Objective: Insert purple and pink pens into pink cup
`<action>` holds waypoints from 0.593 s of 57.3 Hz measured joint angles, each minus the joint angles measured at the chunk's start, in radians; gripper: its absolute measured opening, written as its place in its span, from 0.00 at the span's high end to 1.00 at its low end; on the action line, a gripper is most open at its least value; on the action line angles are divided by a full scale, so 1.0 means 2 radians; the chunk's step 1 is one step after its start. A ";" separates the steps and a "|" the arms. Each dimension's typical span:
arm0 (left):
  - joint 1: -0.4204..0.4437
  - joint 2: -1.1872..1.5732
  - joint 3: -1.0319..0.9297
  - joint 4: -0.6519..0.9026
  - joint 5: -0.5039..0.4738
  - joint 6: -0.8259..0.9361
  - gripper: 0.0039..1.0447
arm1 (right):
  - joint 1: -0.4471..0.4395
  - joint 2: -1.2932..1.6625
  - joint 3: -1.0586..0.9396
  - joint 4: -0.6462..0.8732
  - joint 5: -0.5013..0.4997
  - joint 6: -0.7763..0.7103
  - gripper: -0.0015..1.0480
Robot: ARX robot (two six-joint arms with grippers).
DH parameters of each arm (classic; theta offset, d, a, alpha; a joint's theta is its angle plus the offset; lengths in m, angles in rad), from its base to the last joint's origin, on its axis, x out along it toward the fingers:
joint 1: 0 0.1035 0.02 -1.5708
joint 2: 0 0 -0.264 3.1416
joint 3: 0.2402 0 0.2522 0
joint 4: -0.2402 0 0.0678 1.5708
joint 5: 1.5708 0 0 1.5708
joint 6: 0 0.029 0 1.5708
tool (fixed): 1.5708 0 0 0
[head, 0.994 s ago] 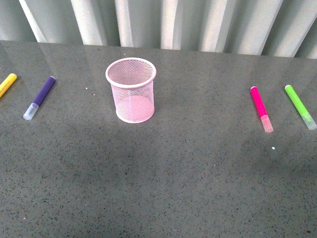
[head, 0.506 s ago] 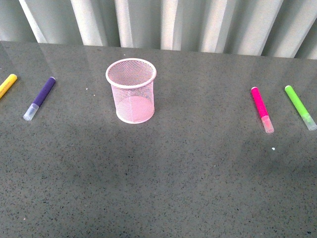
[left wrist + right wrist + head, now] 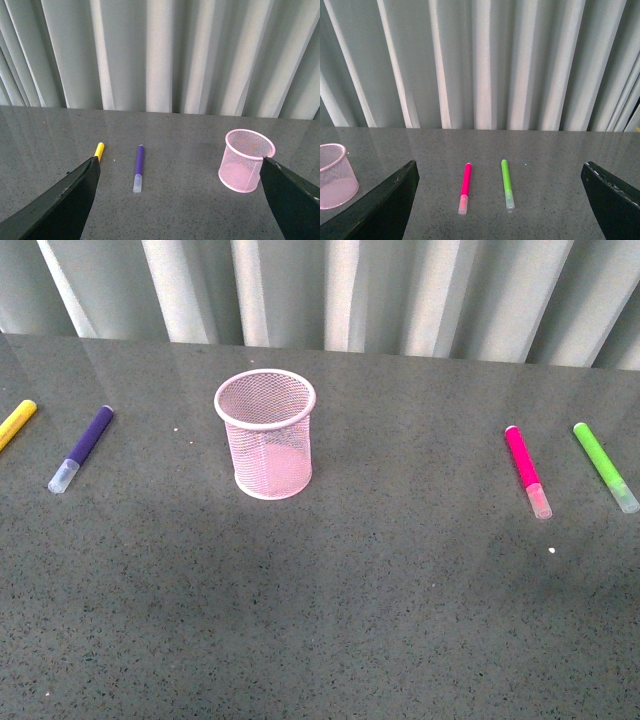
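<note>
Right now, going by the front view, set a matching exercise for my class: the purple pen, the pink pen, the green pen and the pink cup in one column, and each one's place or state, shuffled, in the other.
Column A
1. purple pen
2. pink pen
3. green pen
4. pink cup

Column B
a. stands upright
b. lies furthest right
c. lies between the yellow pen and the cup
d. lies between the cup and the green pen

Pairs: 1-c, 2-d, 3-b, 4-a
</note>
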 joint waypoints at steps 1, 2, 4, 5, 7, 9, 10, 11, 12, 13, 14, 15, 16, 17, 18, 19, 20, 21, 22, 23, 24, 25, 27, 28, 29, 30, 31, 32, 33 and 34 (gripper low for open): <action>0.000 0.000 0.000 0.000 0.000 0.000 0.06 | 0.000 0.000 0.000 0.000 0.000 0.000 0.07; 0.000 0.000 0.000 0.000 0.000 0.000 0.06 | 0.000 0.000 0.000 0.000 0.000 0.000 0.07; 0.000 0.000 0.000 0.000 0.000 0.000 0.06 | 0.000 0.000 0.000 0.000 0.000 0.000 0.07; 0.000 0.000 0.000 0.000 0.000 0.000 0.06 | 0.000 0.000 0.000 0.000 0.000 0.000 0.07; 0.000 0.000 0.000 0.000 0.000 0.000 0.06 | 0.000 0.000 0.000 0.000 0.000 0.000 0.07; 0.000 0.000 0.000 0.000 0.000 0.000 0.06 | 0.000 0.000 0.000 0.000 0.000 0.000 0.07; 0.000 0.000 0.000 0.000 0.000 0.000 0.06 | 0.000 0.000 0.000 0.000 0.000 0.000 0.07; 0.000 0.000 0.000 0.000 0.000 0.000 0.06 | 0.000 0.000 0.000 0.000 0.000 0.000 0.07; 0.000 0.000 0.000 0.000 0.000 0.000 0.06 | 0.000 0.000 0.000 0.000 0.000 0.000 0.07; 0.000 0.000 0.000 0.000 0.000 0.000 0.06 | 0.000 0.000 0.000 0.000 0.000 0.000 0.07; 0.000 0.000 0.000 0.000 0.000 0.000 0.06 | 0.000 0.000 0.000 0.000 0.000 0.000 0.07; -0.001 0.001 0.000 -0.002 -0.006 -0.002 0.06 | 0.000 0.000 0.000 0.000 0.000 0.000 0.07; -0.008 0.007 0.004 -0.014 -0.026 -0.011 0.06 | 0.000 0.000 0.000 0.000 0.000 0.000 0.07; -0.011 0.010 0.007 -0.024 -0.040 -0.013 0.06 | 0.000 0.000 0.000 0.000 0.000 0.000 0.07; -0.016 0.019 0.013 -0.043 -0.058 -0.022 0.06 | 0.000 0.000 0.000 0.000 0.000 0.000 0.07; -0.019 0.028 0.019 -0.058 -0.082 -0.033 0.06 | 0.000 0.000 0.000 0.000 0.000 0.000 0.07; -0.020 0.038 0.023 -0.067 -0.096 -0.042 0.06 | 0.000 0.000 0.000 0.000 0.000 0.000 0.07; -0.019 0.050 0.024 -0.073 -0.104 -0.049 0.06 | 0.000 0.000 0.000 0.000 0.000 0.000 0.07; -0.018 0.053 0.024 -0.074 -0.103 -0.053 0.06 | 0.000 0.000 0.000 0.000 0.000 0.000 0.07; -0.015 0.060 0.024 -0.076 -0.101 -0.060 0.06 | 0.000 0.000 0.000 0.000 0.000 0.000 0.07; -0.014 0.063 0.024 -0.077 -0.099 -0.064 0.06 | 0.000 0.000 0.000 0.000 0.000 0.000 0.07; -0.011 0.068 0.025 -0.077 -0.095 -0.069 0.06 | 0.000 0.000 0.000 0.000 0.000 0.000 0.07; -0.006 0.078 0.028 -0.074 -0.090 -0.074 0.06 | 0.000 0.000 0.000 0.000 0.000 0.000 0.07; -0.003 0.085 0.031 -0.070 -0.088 -0.078 0.06 | 0.000 0.000 0.000 0.000 0.000 0.000 0.07; -0.001 0.089 0.033 -0.067 -0.087 -0.080 0.06 | 0.000 0.000 0.000 0.000 0.000 0.000 0.07; 0.003 0.098 0.037 -0.061 -0.081 -0.082 0.06 | 0.000 0.000 0.000 0.000 0.000 0.000 0.07; 0.007 0.108 0.042 -0.055 -0.076 -0.085 0.06 | 0.000 0.000 0.000 0.000 0.000 0.000 0.07; 0.009 0.114 0.045 -0.052 -0.075 -0.088 0.06 | 0.000 0.000 0.000 0.000 0.000 0.000 0.07; 0.013 0.125 0.050 -0.046 -0.065 -0.090 0.06 | 0.000 0.000 0.000 0.000 0.000 0.000 0.07; 0.014 0.132 0.054 -0.043 -0.061 -0.091 0.06 | 0.000 0.000 0.000 0.000 0.000 0.000 0.07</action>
